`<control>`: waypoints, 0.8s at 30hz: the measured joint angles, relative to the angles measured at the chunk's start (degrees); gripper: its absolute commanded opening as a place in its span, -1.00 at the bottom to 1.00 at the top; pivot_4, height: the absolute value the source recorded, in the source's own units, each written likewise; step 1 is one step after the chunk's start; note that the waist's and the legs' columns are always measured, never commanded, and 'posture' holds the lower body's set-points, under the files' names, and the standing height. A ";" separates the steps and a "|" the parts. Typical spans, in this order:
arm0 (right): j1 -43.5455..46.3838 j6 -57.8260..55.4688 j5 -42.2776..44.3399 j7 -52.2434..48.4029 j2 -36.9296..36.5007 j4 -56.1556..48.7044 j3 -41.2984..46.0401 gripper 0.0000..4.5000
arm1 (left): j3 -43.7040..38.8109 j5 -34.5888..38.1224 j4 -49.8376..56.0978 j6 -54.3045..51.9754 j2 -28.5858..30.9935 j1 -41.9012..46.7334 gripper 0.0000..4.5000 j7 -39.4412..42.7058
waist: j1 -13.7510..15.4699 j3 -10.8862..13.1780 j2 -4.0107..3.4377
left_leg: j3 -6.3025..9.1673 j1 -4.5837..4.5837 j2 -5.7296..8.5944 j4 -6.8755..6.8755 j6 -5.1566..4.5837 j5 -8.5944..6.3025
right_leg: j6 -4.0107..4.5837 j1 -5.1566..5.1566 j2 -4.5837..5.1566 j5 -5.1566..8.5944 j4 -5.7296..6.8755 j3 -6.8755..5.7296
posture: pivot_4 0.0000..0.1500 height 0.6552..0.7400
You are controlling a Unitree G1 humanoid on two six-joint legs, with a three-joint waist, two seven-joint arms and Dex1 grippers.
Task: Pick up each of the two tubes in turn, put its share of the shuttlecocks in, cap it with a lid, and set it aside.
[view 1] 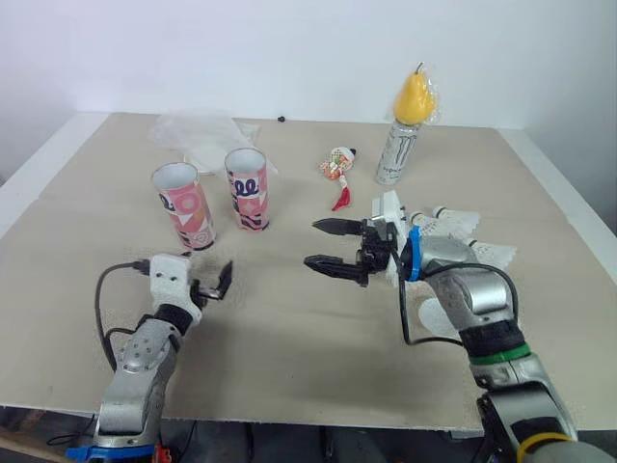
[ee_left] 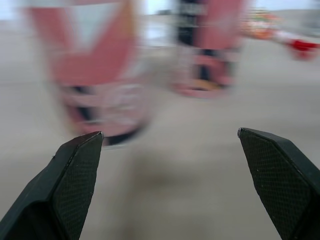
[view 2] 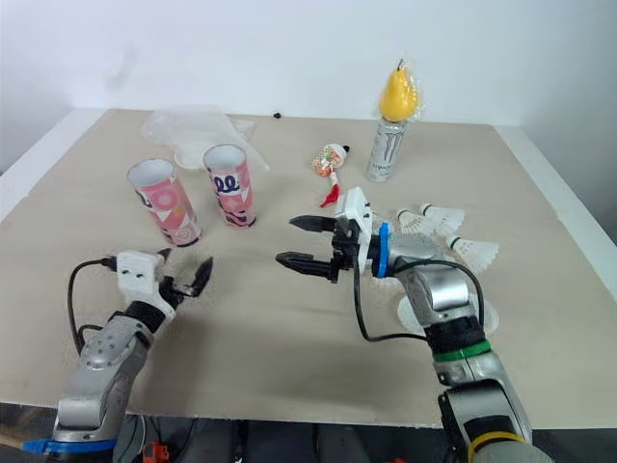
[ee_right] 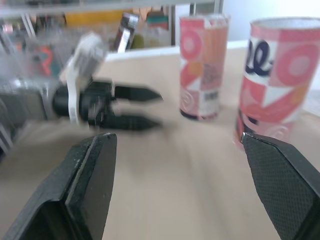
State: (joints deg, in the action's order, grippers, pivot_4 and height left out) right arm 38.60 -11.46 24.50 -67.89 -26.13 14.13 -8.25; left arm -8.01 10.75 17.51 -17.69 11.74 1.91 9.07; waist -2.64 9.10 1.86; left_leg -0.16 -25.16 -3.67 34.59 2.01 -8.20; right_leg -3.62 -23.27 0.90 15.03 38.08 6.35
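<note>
Two pink patterned tubes stand upright and uncapped at the table's left: one (view 1: 183, 204) further left, the other (view 1: 247, 188) beside it. Below them my left gripper (view 1: 218, 282) hovers open with nothing between its fingers, pointing toward the tubes (ee_left: 100, 65). My right gripper (view 1: 310, 243) is open at mid-table, pointing left, to the right of the tubes and apart from them. In the right wrist view both tubes (ee_right: 202, 65) stand ahead, with the left gripper (ee_right: 127, 107) to one side. White shuttlecocks (view 1: 455, 224) lie behind the right arm.
A silver can (view 1: 393, 152) topped by a yellow pear-shaped object (view 1: 413, 96) stands at the back right. A small colourful ornament with a red tassel lies near it. A crumpled clear plastic bag (view 1: 202, 133) lies behind the tubes.
</note>
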 measured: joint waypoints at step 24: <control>1.57 0.07 -4.64 0.83 2.14 3.27 -0.45 0.91 | -2.72 1.60 -17.38 -0.70 3.09 14.14 1.00 3.32 | 0.03 0.00 0.00 | 0.04 -0.05 0.01 -0.07 0.03 -0.02 | -0.17 -0.02 -0.04 -0.10 0.01 0.00 | 1.00 1.00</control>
State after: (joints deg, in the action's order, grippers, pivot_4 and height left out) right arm 40.17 -11.39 19.86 -67.06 -23.99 17.41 -8.70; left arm -10.73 12.35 0.13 -18.39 14.83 16.05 12.39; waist -2.61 9.10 1.86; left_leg -0.12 -25.21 -3.66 34.52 2.04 -8.22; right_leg -3.79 -23.29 0.86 14.93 38.09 6.35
